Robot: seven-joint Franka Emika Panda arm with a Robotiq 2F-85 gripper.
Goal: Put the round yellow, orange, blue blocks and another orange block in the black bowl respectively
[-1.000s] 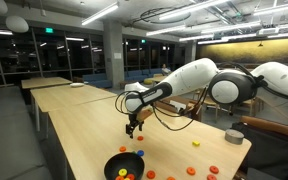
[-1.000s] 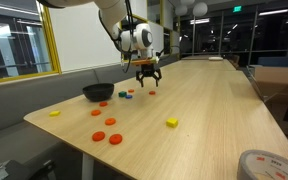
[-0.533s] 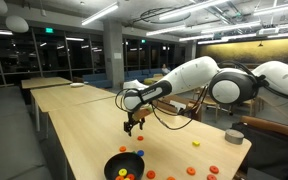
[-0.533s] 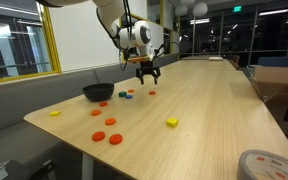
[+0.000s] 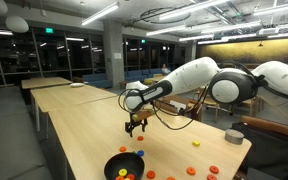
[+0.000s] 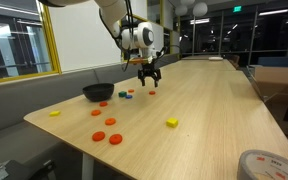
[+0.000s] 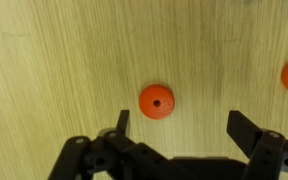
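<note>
Orange disc (image 7: 156, 101) lies on the wooden table (image 7: 64, 60) below the wide-open, empty claw (image 7: 178, 122).

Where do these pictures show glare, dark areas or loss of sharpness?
Wrist view: even light, orange disc sharp, claw a dark, detail-poor shape. In an exterior view the ceiling light strips are blown out white; in both exterior views the small discs are too tiny for detail.

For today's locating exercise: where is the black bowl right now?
In an exterior view the black bowl sits on the wooden table, image-left of the small coloured discs and the end effector.
</note>
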